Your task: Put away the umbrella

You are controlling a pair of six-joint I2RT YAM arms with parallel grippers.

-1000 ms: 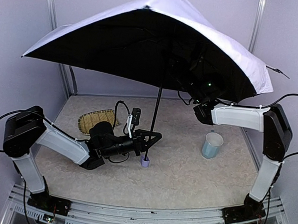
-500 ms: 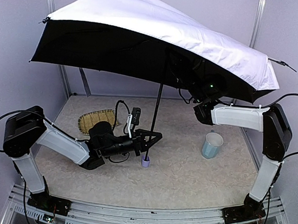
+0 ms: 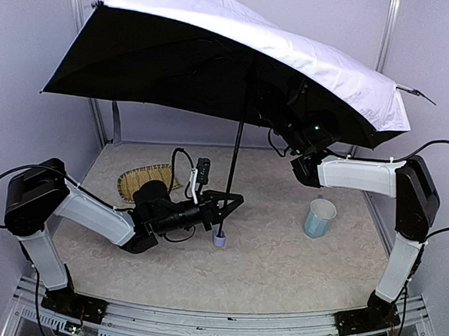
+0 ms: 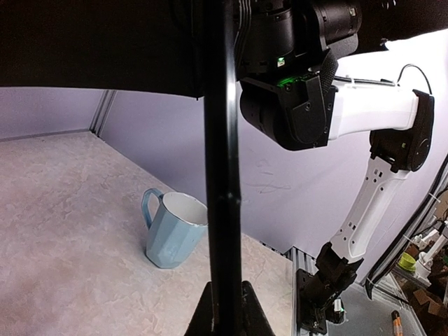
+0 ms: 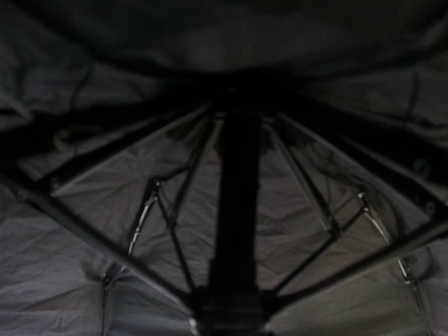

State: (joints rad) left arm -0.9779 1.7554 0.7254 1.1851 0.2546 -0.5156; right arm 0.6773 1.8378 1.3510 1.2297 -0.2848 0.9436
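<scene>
The umbrella (image 3: 239, 33) is open, its pale canopy spread over the back of the table with its black underside facing down. Its thin black shaft (image 3: 234, 165) runs down to the small lavender handle (image 3: 219, 241), which hangs above the table. My left gripper (image 3: 227, 206) is shut on the lower shaft just above the handle; in the left wrist view the shaft (image 4: 222, 175) rises from between my fingers (image 4: 252, 315). My right gripper (image 3: 287, 130) reaches up under the canopy. In the right wrist view it sits at the dark runner (image 5: 231, 308) on the shaft, among the ribs (image 5: 308, 182).
A light blue mug (image 3: 319, 217) stands right of the shaft, below my right forearm; it also shows in the left wrist view (image 4: 171, 234). A woven straw tray (image 3: 139, 181) lies behind my left arm. Frame posts and walls close in the back and sides.
The canopy has swung: its left edge has risen and turned, showing more of the black underside. Both arms and the handle have stayed almost still.
</scene>
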